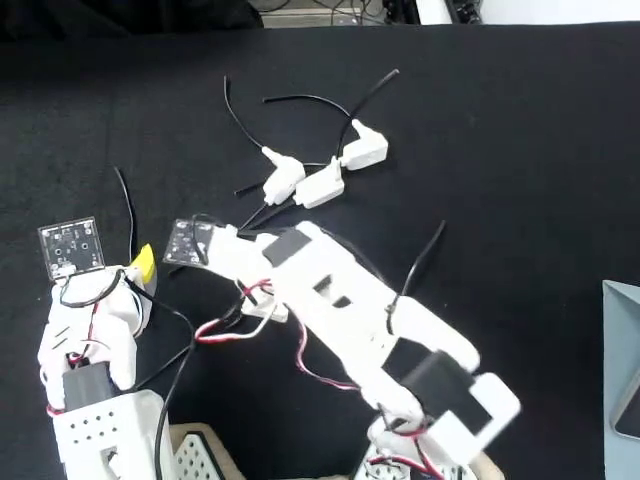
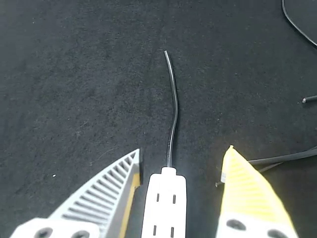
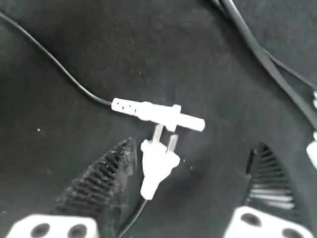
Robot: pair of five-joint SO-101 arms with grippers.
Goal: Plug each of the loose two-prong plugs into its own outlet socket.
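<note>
In the left wrist view a white outlet strip (image 2: pixel 165 203) with slotted sockets lies between my left gripper's (image 2: pixel 183 149) open fingers, the grey one (image 2: pixel 111 191) and the yellow one (image 2: pixel 247 193); neither touches it. Its black cord (image 2: pixel 172 109) runs away over the cloth. In the right wrist view a white two-prong plug (image 3: pixel 157 163) lies with its prongs against another white plug. My right gripper (image 3: pixel 193 148) stands open above them, its dark fingers (image 3: pixel 99 183) on either side. From above, the right arm (image 1: pixel 330 290) stretches toward the left arm's yellow fingertip (image 1: pixel 145 262).
Three more white plug and socket pieces (image 1: pixel 320 187) with short black cords lie in a cluster at the back of the black cloth. A grey object (image 1: pixel 622 370) sits at the right edge. Red and black wires (image 1: pixel 230 325) hang under the right arm.
</note>
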